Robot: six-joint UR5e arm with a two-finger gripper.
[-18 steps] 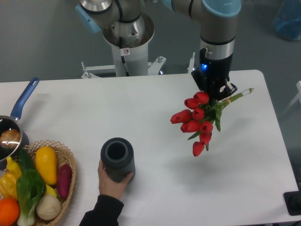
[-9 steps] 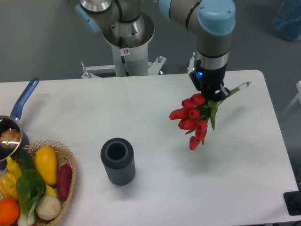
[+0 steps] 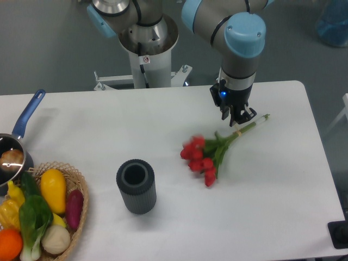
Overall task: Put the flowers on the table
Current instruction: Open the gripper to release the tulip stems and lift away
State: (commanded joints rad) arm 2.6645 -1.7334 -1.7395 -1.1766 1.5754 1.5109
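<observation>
Flowers (image 3: 209,154) on table (image 3: 283,206), well inside edges, stems beneath released gripper (image 3: 240,118).

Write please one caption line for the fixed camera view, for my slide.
Gripper above the stems of the red flowers, now low over the white table, beside a dark vase.

Red flowers (image 3: 202,157) with green stems, white table (image 3: 163,130), dark grey ribbed vase (image 3: 136,186).
</observation>
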